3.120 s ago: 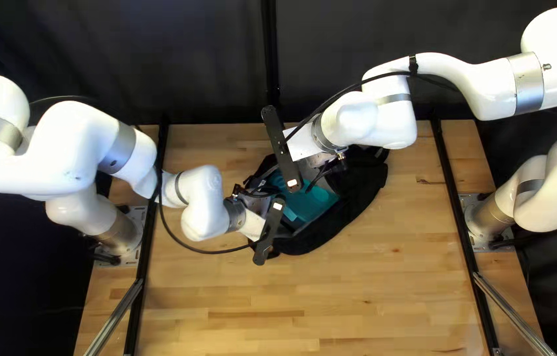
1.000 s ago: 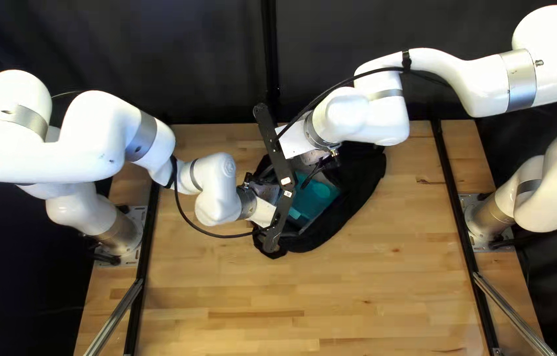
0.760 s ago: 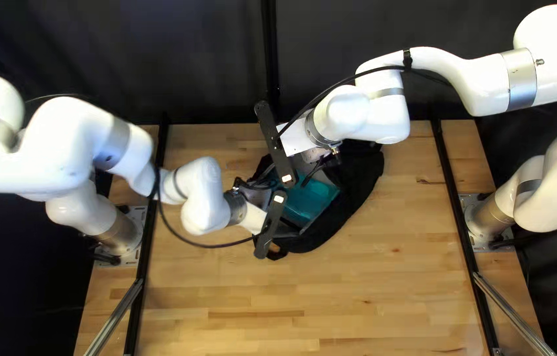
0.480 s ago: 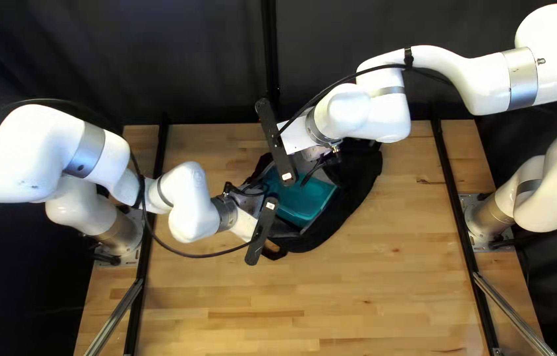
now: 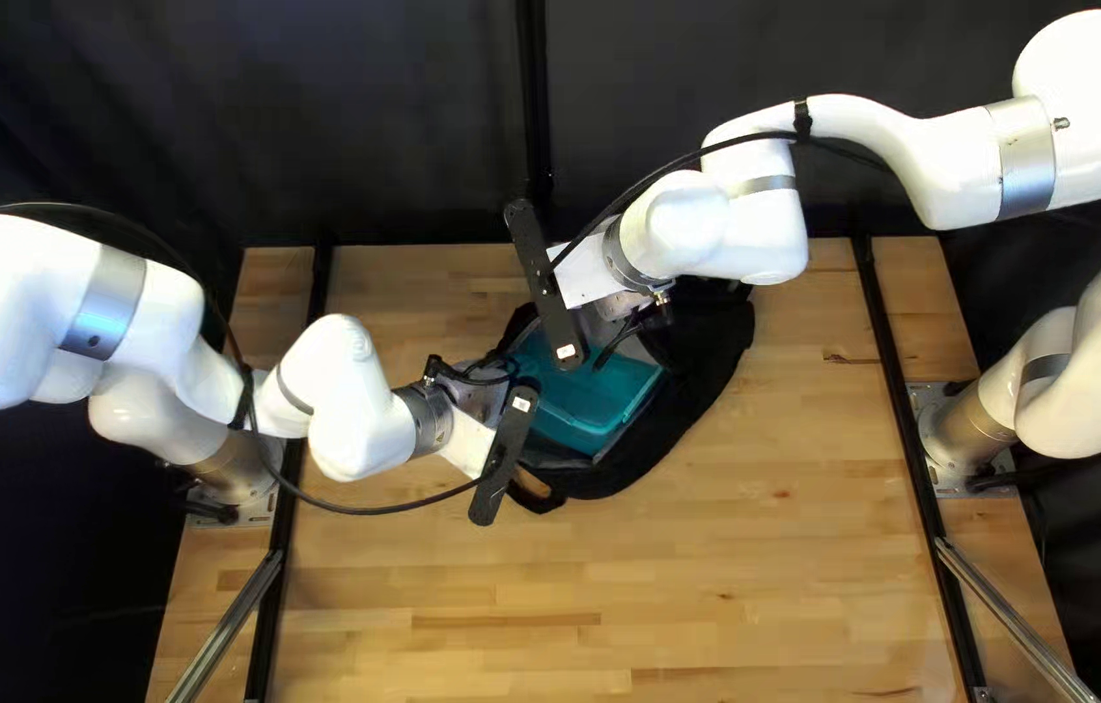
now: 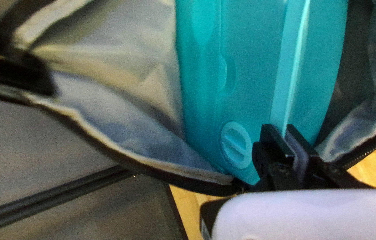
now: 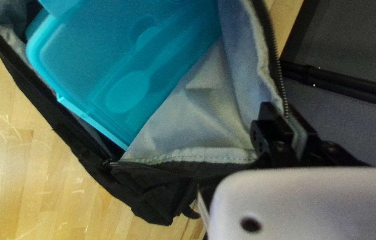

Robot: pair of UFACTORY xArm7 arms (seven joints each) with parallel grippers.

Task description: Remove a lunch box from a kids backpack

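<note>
The left gripper's (image 6: 281, 126) jaws are nearly together, pinching the raised rim (image 6: 290, 71) of the teal lunch box (image 6: 252, 80). The right gripper's (image 7: 278, 110) jaws are pressed on the zipped edge of the black backpack (image 7: 41, 95), holding the mouth wide beside the box. The lunch box lies inside the open bag, its lid exposed and the pale lining (image 7: 201, 106) around it; the bag rests on the wooden table (image 5: 707, 573).

The step in hand looks to be drawing the box out while the right arm (image 5: 733, 228) anchors the bag. The next move calls for the left arm (image 5: 348, 397) to lift and pull steadily along the box's length, keeping that narrow grip, while the right resists. A hurried tug could slip off the rim or drag the whole bag along.
</note>
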